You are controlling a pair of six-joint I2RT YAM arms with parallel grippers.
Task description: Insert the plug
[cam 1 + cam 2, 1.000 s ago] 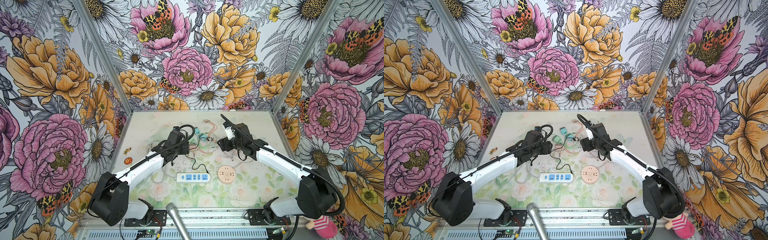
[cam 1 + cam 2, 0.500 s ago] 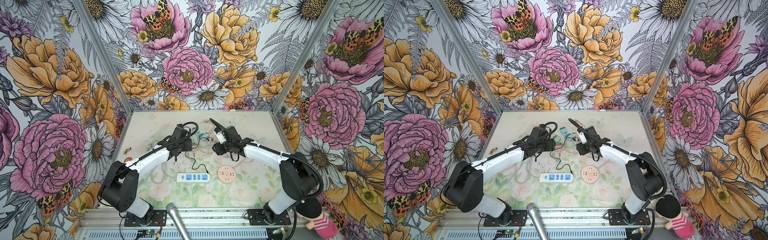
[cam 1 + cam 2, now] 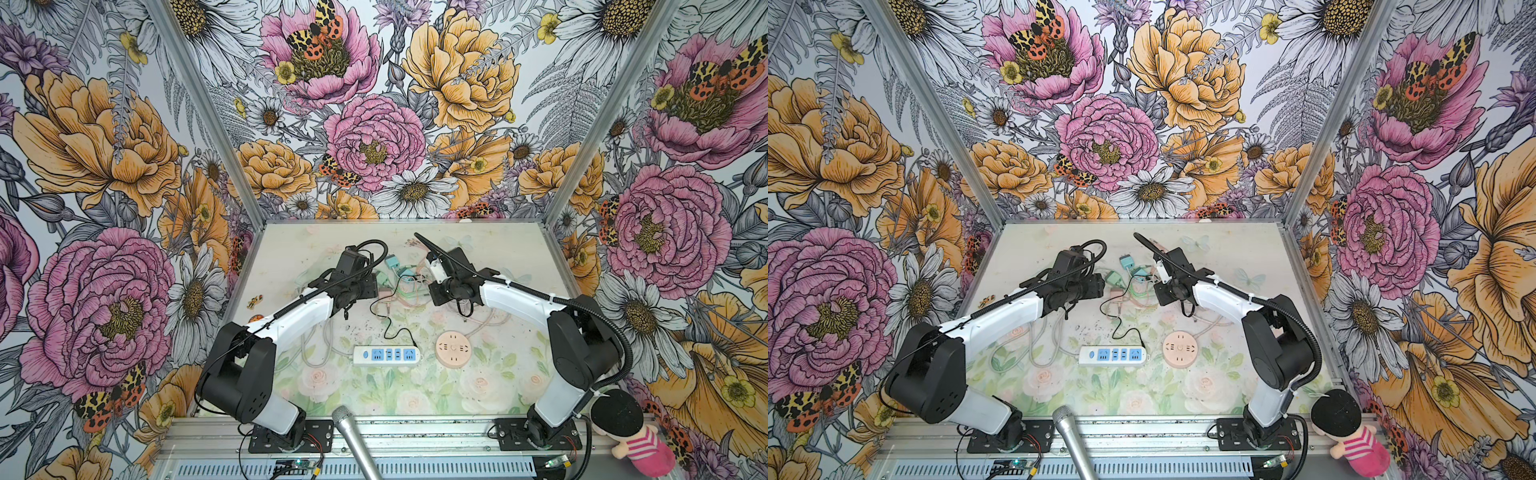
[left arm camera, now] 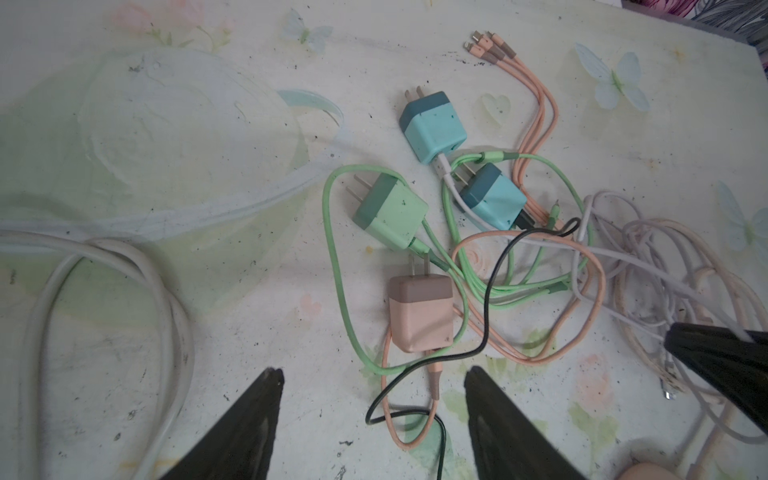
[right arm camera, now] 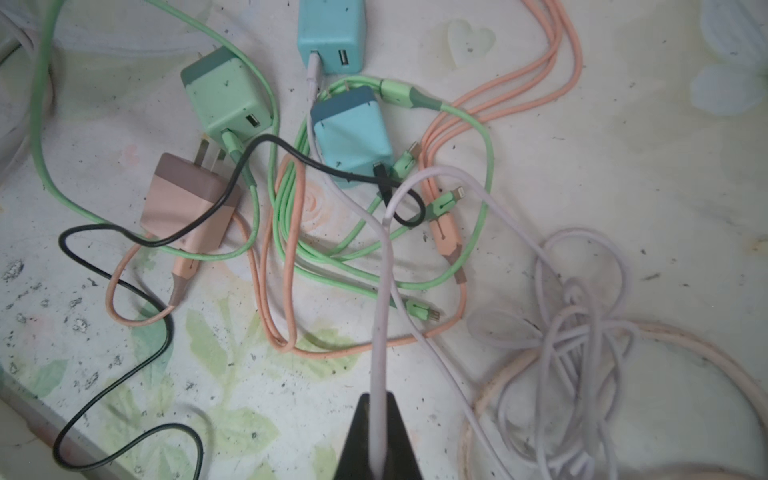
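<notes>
A: Holding anything, the right gripper point(image 5: 379, 401)?

B: Yes. Its jaws are pinched tight on a lilac cable point(image 5: 384, 291) that runs toward the tangle of chargers.

A: And the left gripper point(image 4: 374, 372)?

B: Spread wide with nothing between the fingers, poised over the worktop point(image 4: 208, 332) just beside the pink plug point(image 4: 419, 316).

A: Where do the plugs lie?

B: Clustered between the two grippers, nearer the worktop's far edge. The green plug point(image 4: 390, 208) lies beyond the pink plug, and the teal plugs point(image 4: 432, 124) beyond that. A black cable point(image 4: 494, 270) crosses the pink plug.

A: The sockets?

B: A white power strip point(image 3: 386, 355) and a round socket point(image 3: 453, 348) sit side by side nearer the front edge, well apart from the plugs.
</notes>
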